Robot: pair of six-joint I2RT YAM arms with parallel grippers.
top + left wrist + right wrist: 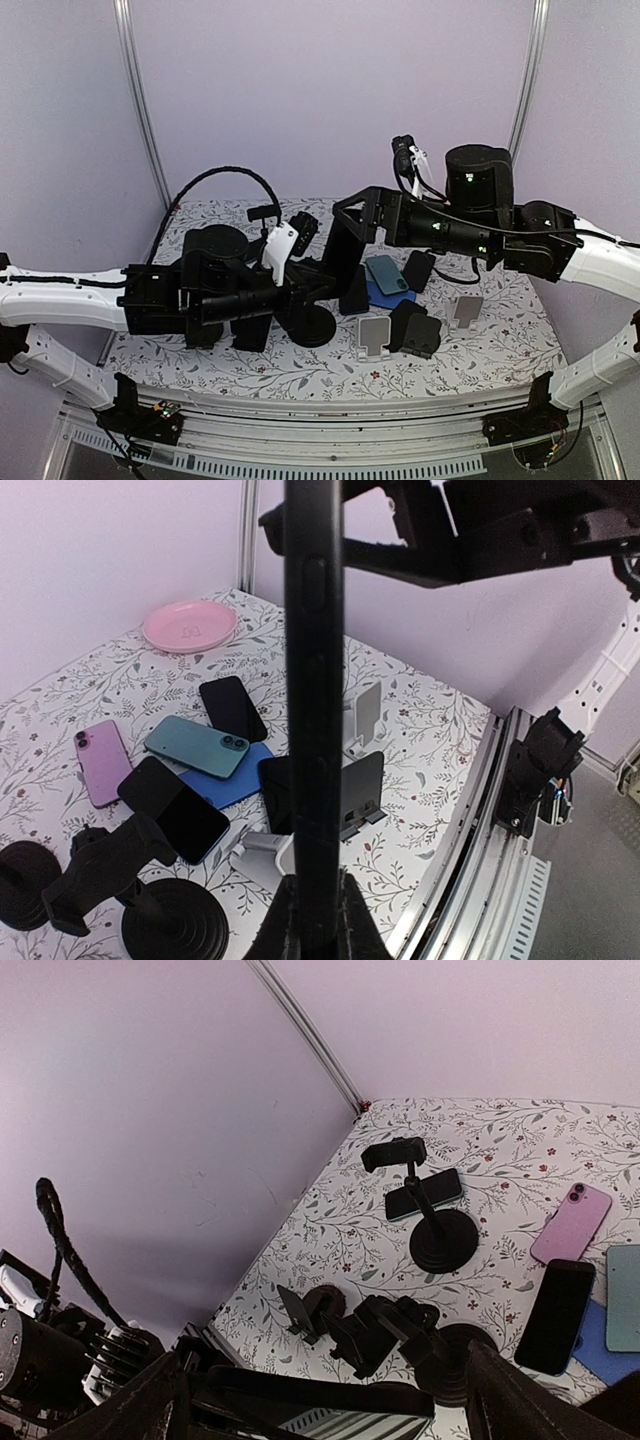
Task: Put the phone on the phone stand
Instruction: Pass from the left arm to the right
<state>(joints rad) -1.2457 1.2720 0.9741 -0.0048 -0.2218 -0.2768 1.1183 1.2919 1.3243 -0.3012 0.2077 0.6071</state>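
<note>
A black phone (pixel 343 258) stands on end above the table, held at its lower end by my left gripper (pixel 310 290), which is shut on it. In the left wrist view the phone (pixel 313 680) runs edge-on up the frame from my left gripper (pixel 315 905). My right gripper (pixel 350 215) is spread wide at the phone's upper end. In the right wrist view the phone (pixel 320 1398) lies across between its fingers (pixel 505 1400), with a gap showing on the right side. A black phone stand (pixel 318 325) with a round base sits just below; its clamp (pixel 400 1330) is empty.
A second black clamp stand (pixel 430 1230) stands farther back. Teal (pixel 388 273), blue (pixel 225 780), black (pixel 417 270) and pink (pixel 100 762) phones lie on the flowered table. Small white (pixel 373 338) and black (pixel 420 335) folding stands sit near the front. A pink plate (pixel 190 625) is at the back.
</note>
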